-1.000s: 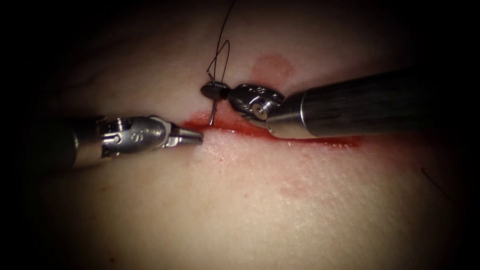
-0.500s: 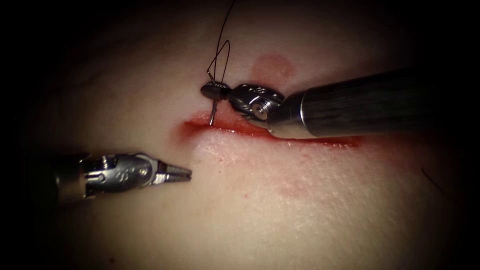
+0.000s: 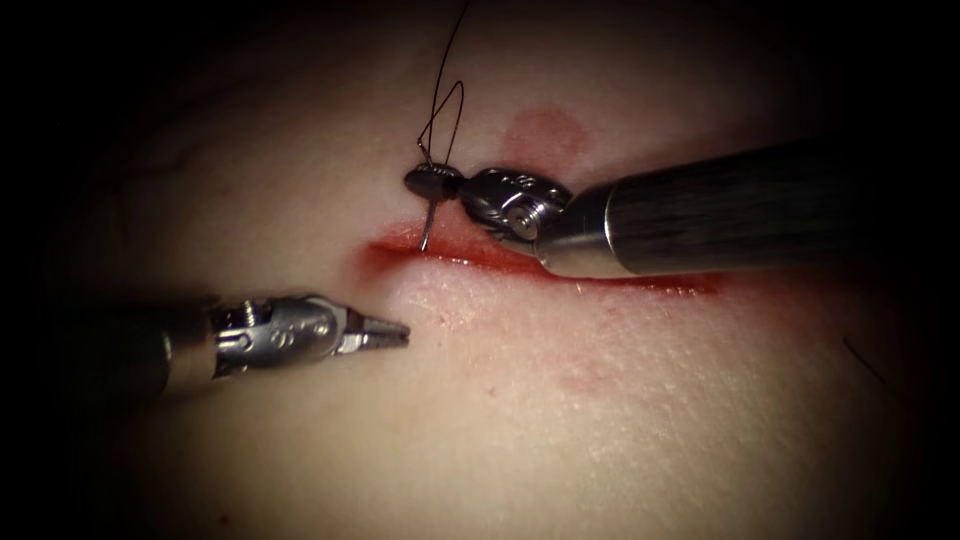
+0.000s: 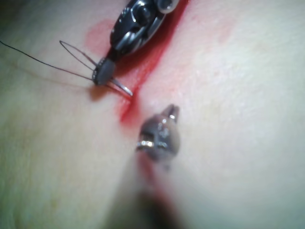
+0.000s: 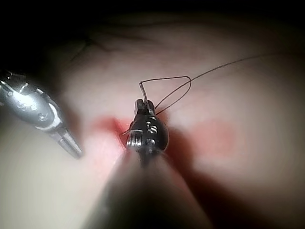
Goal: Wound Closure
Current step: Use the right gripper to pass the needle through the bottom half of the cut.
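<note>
Needle first: the thin curved steel needle (image 3: 428,222) sits clamped in the closed jaws of my right tool (image 3: 428,182), which comes in on its dark metal shaft from the right. I hold it near its swaged end, where the fine black thread (image 3: 441,108) leaves it; its tip points down to the left end of the red, wet cut (image 3: 470,252) in the pale pork-belly tissue (image 3: 520,400). From the endoscope I cannot tell whether the point is touching the lip of the cut or just above it; in the left wrist view the needle (image 4: 120,87) looks bare along the length I can see. The thread makes a narrow loop above my right jaws and then runs up and away over the tissue on the far side of the cut. My left tool (image 3: 385,333), silver with a tapered tip, hangs below the cut's left end, near it but apart, jaws together and holding nothing. Red fluid (image 3: 600,280) lines the cut under my right tool's shaft.
</note>
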`<move>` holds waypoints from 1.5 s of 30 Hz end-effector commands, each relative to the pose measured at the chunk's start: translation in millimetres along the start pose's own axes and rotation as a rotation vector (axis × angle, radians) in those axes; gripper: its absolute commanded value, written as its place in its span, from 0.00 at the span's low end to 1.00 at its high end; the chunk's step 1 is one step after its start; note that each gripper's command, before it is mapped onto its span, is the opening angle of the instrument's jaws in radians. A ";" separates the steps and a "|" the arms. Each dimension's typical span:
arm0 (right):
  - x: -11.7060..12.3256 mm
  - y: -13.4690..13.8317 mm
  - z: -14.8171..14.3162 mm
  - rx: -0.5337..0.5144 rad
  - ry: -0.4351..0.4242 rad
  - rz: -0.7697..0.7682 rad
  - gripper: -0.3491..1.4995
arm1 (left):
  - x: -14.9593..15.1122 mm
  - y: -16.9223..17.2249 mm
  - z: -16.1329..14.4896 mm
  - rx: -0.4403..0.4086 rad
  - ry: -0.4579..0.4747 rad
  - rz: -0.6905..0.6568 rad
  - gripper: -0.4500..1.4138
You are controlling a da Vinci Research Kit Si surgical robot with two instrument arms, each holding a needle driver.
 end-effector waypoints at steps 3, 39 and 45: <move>-0.4 -0.2 0.7 0.004 0.008 0.013 0.00 | -0.6 -0.2 1.0 -0.002 0.002 -0.004 0.05; -0.3 0.3 1.0 0.097 0.027 0.106 0.00 | -2.3 -0.8 2.3 -0.005 -0.009 -0.010 0.05; -1.3 0.3 1.5 0.175 0.001 0.139 0.00 | -2.2 -0.7 2.0 -0.009 -0.014 -0.011 0.05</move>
